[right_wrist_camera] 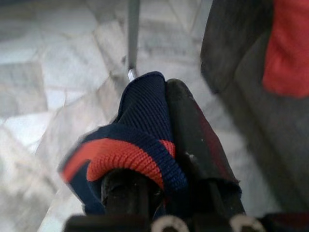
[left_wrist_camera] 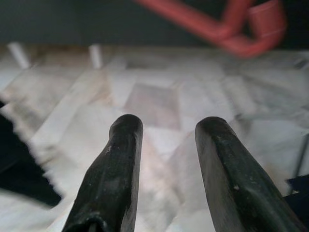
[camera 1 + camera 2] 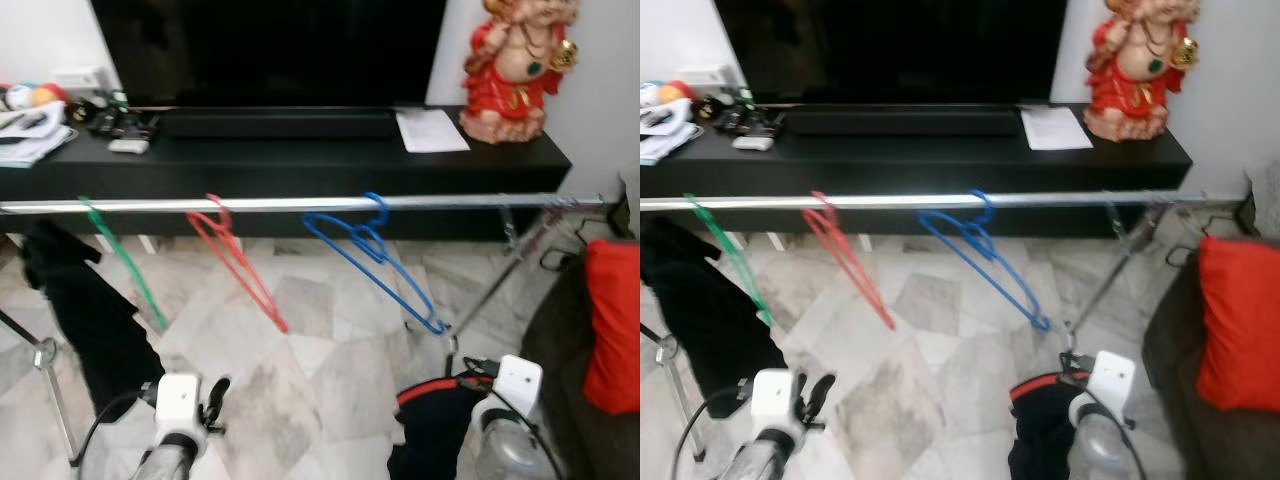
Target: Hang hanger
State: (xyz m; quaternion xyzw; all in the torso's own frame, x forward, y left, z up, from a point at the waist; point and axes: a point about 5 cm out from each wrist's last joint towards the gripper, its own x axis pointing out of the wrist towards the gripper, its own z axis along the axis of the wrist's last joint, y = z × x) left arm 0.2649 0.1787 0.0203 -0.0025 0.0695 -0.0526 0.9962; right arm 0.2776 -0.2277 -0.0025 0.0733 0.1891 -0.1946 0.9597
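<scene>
Although the task spoke of a hanger, your right pincer [image 1: 159, 159] was clamped on a navy knit garment with a red band [image 1: 126, 153], low at the bottom right of the head view, while the blue hanger [image 3: 375, 260] already hung from the silver rail [image 3: 300, 204] just right of centre. The knit could have slipped out as you lifted, since only a fold sat between the fingers, or its loose bulk could have caught the blue hanger and knocked it off. Your left pincer [image 2: 166, 164] stood moderately open and held nothing, at the bottom left of the head view. Between it and the rail hung the red hanger [image 3: 240, 260]; further left were the green hanger [image 3: 125, 262] and a black cloth [image 3: 85, 320]. The rack's leg [image 3: 495, 285] slanted above the right pincer, and the black TV tabletop [image 3: 300, 155] stood close behind the rail.
</scene>
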